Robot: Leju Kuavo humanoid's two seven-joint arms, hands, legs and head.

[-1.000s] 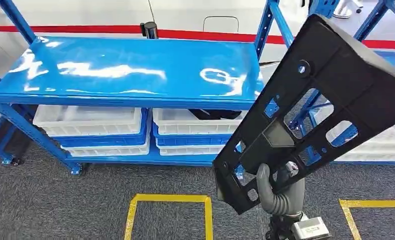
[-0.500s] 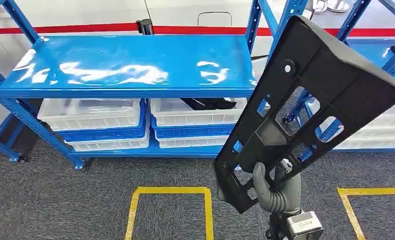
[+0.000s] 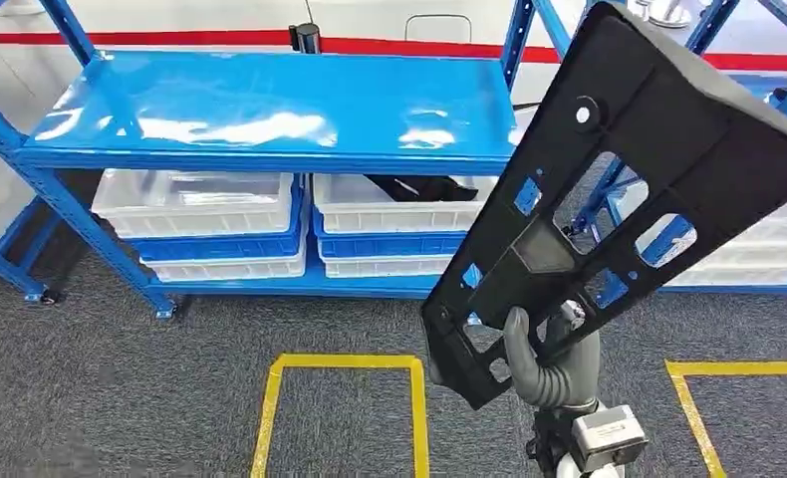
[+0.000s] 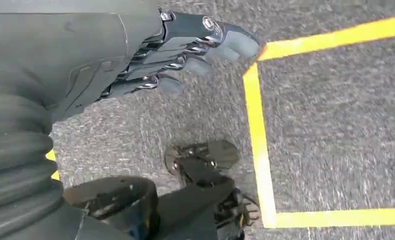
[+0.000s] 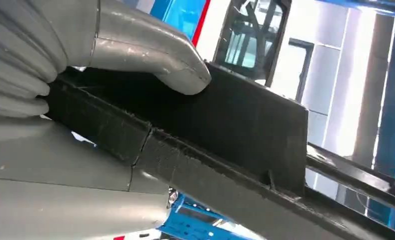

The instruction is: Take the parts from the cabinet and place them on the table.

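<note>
Head view: right hand (image 3: pixel 547 363) grips black part (image 3: pixel 619 189); no legible writing.

A shiny blue metal rack (image 3: pixel 270 110) is seen on a grey carpet floor (image 3: pixel 121 398). White plastic bins (image 3: pixel 195 204) are stacked on its low shelf. Something black (image 3: pixel 409 187) is seen in one bin. Yellow tape lines (image 3: pixel 340 363) are stuck on the carpet.
</note>
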